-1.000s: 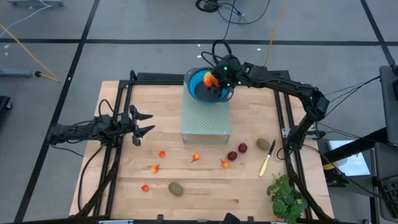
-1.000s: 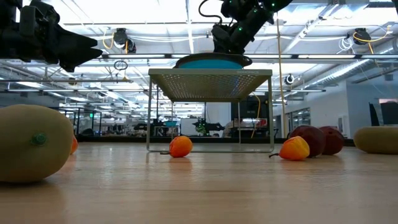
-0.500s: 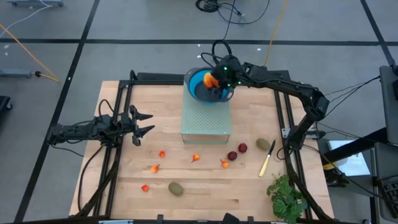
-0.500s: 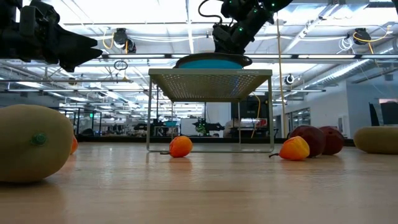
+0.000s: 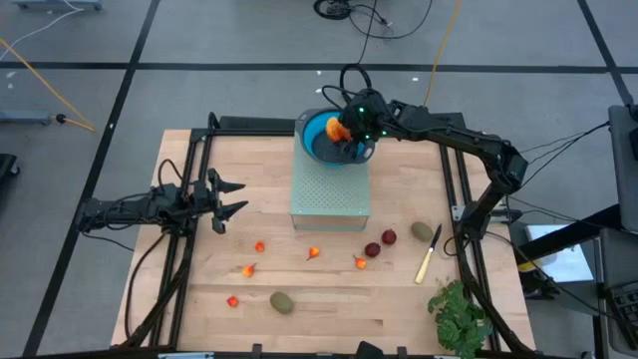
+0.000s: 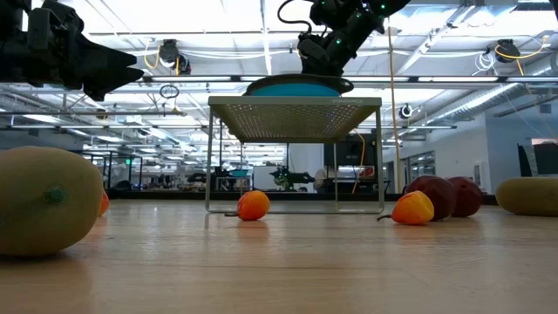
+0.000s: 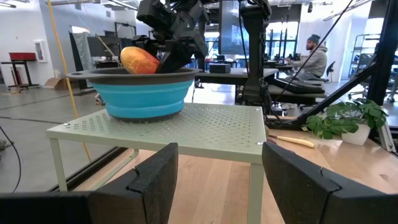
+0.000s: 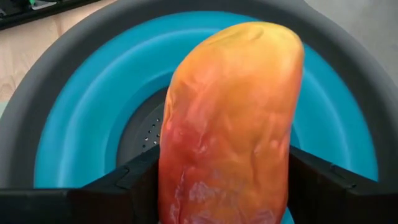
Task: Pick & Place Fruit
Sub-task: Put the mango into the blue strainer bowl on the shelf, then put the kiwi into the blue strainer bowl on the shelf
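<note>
A large open lab or workshop: bare ceiling pipes point(image 6: 453, 78), desks with screens point(image 7: 286, 62), a seated person point(image 7: 314, 59), loose floor cables point(image 5: 369, 15).

A bowl point(image 5: 324, 140) sits on a stand point(image 5: 330, 194), small fruits point(image 5: 313, 252) lying before it.

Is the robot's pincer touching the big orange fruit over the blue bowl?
Touching. The right wrist view shows the right pincer with both fingers pressed against the big orange fruit.

Overhead, table-level, two wrist views; all sharing the blue bowl point(image 5: 332, 140).
</note>
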You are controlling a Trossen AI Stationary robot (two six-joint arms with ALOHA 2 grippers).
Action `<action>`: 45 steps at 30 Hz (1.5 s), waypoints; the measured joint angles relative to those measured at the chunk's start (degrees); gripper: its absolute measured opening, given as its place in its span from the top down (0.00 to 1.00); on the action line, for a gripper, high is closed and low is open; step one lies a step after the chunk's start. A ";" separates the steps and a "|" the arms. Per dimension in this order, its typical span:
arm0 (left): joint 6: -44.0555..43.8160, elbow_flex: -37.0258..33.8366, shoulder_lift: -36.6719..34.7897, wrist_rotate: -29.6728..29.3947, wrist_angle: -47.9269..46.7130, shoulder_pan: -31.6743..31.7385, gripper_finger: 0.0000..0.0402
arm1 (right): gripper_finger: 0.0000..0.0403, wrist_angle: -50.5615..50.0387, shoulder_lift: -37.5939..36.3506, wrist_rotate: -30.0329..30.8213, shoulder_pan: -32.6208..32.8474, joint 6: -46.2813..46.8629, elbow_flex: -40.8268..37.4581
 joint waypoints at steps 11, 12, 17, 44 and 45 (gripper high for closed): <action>0.00 -0.01 0.01 -0.02 0.01 0.00 0.42 | 0.25 0.19 -0.02 0.00 0.00 -1.49 -0.02; 0.00 -0.01 0.01 0.00 0.00 0.00 0.42 | 0.25 0.44 -0.02 0.00 0.00 -1.49 -0.02; 0.00 0.00 -0.01 -0.02 0.02 -0.02 0.42 | 0.26 1.73 -1.11 0.00 0.02 -1.49 -0.09; 0.00 0.00 0.01 0.00 0.00 -0.02 0.42 | 0.74 0.26 -15.53 0.10 12.10 -1.05 -0.16; 0.00 -0.01 0.01 -0.01 0.00 -0.02 0.42 | 0.76 0.70 -15.94 0.24 12.68 -1.05 -0.49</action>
